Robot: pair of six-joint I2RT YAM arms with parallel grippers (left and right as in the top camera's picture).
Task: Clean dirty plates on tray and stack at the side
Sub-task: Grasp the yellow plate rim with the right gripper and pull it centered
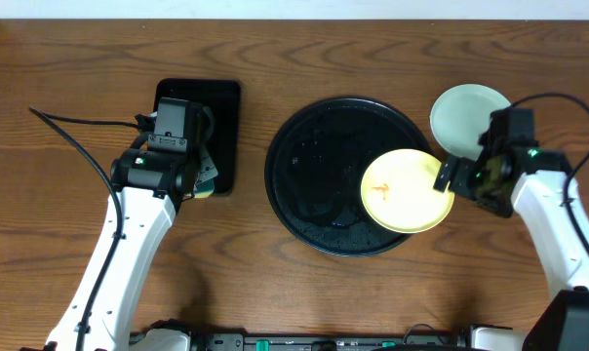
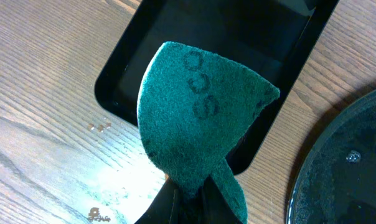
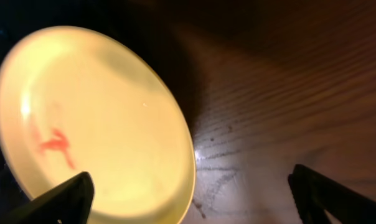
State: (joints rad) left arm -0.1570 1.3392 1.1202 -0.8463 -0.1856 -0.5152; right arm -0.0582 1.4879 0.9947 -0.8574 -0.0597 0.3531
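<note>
A pale yellow plate (image 1: 404,190) with a small orange-red smear lies on the right part of the large round black tray (image 1: 309,166) and overhangs its rim. In the right wrist view the plate (image 3: 94,118) fills the left side. My right gripper (image 1: 449,175) is open, and its fingers (image 3: 194,199) straddle the plate's right edge without closing on it. A pale mint-green plate (image 1: 465,112) lies on the table at the back right. My left gripper (image 1: 203,178) is shut on a green scouring pad (image 2: 197,118), shown in the left wrist view (image 2: 191,208).
A smaller rectangular black tray (image 1: 226,117) lies left of the round tray, under the pad (image 2: 250,37). The round tray's wet rim shows at the right of the left wrist view (image 2: 350,168). Small crumbs (image 2: 101,126) lie on the wood beside the rectangular tray.
</note>
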